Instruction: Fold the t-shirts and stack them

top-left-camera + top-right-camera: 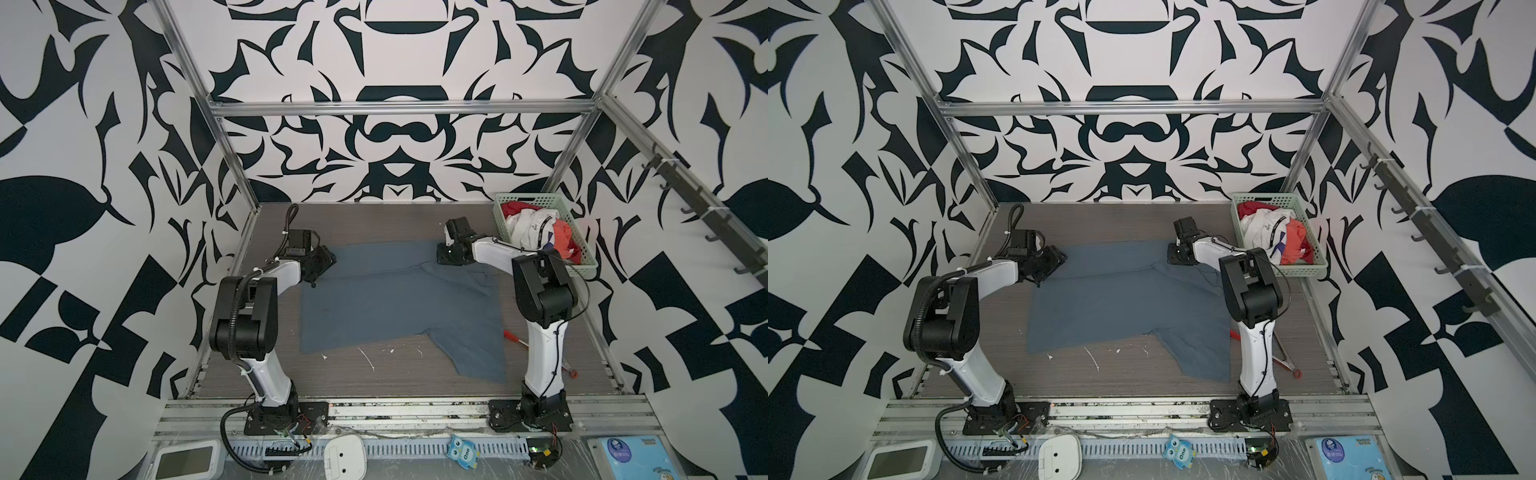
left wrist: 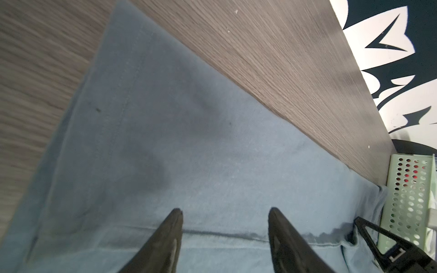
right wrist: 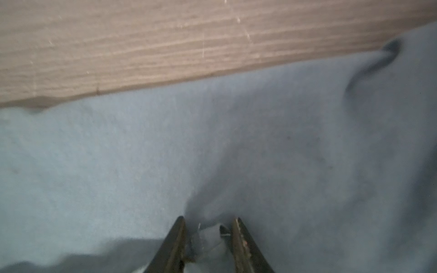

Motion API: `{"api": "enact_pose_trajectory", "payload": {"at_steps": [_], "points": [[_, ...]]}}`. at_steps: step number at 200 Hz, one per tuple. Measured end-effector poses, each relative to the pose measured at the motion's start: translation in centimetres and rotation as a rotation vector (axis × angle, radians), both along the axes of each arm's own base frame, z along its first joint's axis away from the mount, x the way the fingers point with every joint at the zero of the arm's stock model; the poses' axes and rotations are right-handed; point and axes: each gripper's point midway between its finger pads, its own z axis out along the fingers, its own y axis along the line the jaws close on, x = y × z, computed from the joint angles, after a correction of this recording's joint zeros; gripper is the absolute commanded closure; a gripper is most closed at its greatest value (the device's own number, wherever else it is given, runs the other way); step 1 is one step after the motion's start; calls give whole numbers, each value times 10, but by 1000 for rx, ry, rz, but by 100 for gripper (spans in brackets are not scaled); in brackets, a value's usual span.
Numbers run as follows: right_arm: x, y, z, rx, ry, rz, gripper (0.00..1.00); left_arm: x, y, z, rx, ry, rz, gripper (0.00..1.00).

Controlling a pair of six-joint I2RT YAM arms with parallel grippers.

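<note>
A large slate blue-grey t-shirt point(image 1: 399, 299) point(image 1: 1125, 303) lies spread on the wood table, one sleeve pointing to the front right. My left gripper point(image 1: 330, 259) point(image 2: 224, 210) hangs open over the shirt's far left corner, its fingers apart above a hem seam. My right gripper point(image 1: 441, 257) point(image 3: 209, 219) is at the shirt's far right part, closing on a small bunched fold of the blue cloth point(image 3: 208, 234). More t-shirts, white with a dark stripe point(image 1: 532, 226) and red-orange point(image 1: 563, 237), sit crumpled in the basket.
A pale green lattice basket point(image 1: 582, 249) point(image 1: 1316, 257) point(image 2: 406, 201) stands at the table's far right corner. A red-handled tool point(image 1: 515, 337) point(image 1: 1287, 361) lies by the right arm's base. Metal frame posts and patterned walls enclose the table.
</note>
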Motion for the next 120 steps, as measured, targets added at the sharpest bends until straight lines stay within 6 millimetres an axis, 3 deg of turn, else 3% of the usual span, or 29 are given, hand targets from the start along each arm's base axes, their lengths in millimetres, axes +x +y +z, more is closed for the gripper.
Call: {"api": "enact_pose_trajectory", "payload": {"at_steps": [21, 40, 87, 120], "points": [[-1, 0, 0, -10, 0, 4, 78, 0, 0, 0, 2, 1, 2, 39], [-2, 0, -1, -17, 4, 1, 100, 0, 1, -1, 3, 2, 2, 39], [-6, -1, -1, -60, 7, 1, 100, -1, 2, -1, 8, 4, 6, 38], [-16, 3, 15, -98, -14, 15, 100, -1, 2, 0, 8, 0, 6, 38]]}}
